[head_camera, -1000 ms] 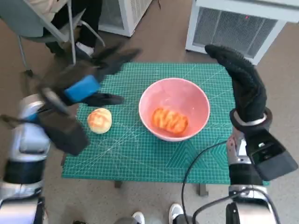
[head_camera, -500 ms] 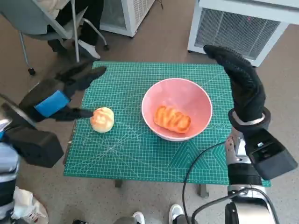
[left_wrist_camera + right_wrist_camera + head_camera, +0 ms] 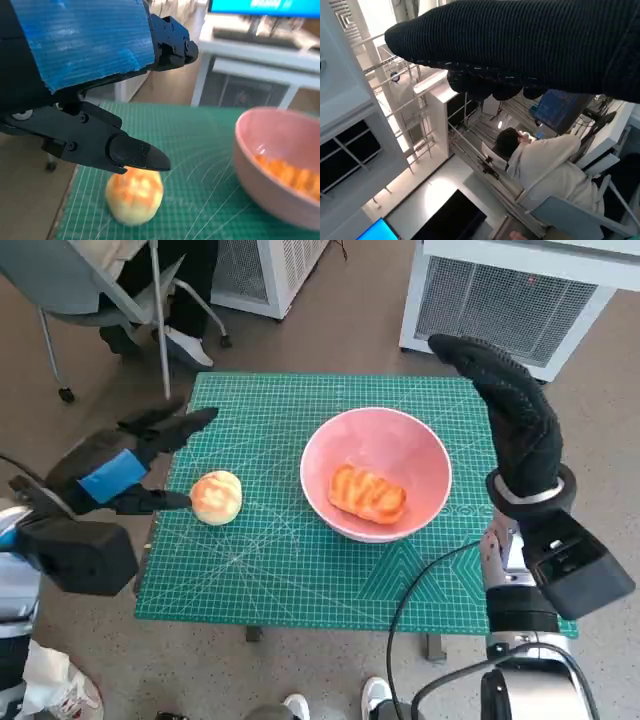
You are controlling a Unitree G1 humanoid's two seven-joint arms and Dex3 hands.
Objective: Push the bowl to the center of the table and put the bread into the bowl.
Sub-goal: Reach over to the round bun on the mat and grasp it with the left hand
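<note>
A pink bowl [image 3: 395,452] stands near the middle of the green cutting mat [image 3: 280,550], with an orange-striped bread [image 3: 367,493] lying inside it. A second, round bread [image 3: 217,497] lies on the mat left of the bowl; the left wrist view shows this round bread [image 3: 134,195] and the bowl [image 3: 272,170] too. My left hand [image 3: 120,468] hovers at the mat's left edge beside the round bread, fingers spread, holding nothing, one fingertip [image 3: 145,157] just above it. My right hand [image 3: 510,415] is raised flat at the bowl's right, holding nothing.
A white grilled appliance [image 3: 520,300] stands beyond the table's far right corner. A chair [image 3: 110,300] and a seated person's legs [image 3: 180,290] are at the far left. A black cable [image 3: 420,590] crosses the mat's near right. The right wrist view shows a person [image 3: 545,160] at a desk.
My left hand has drawn back leftward from above the mat to its left edge, beside the round bread. The bowl, the breads and my right hand have stayed put.
</note>
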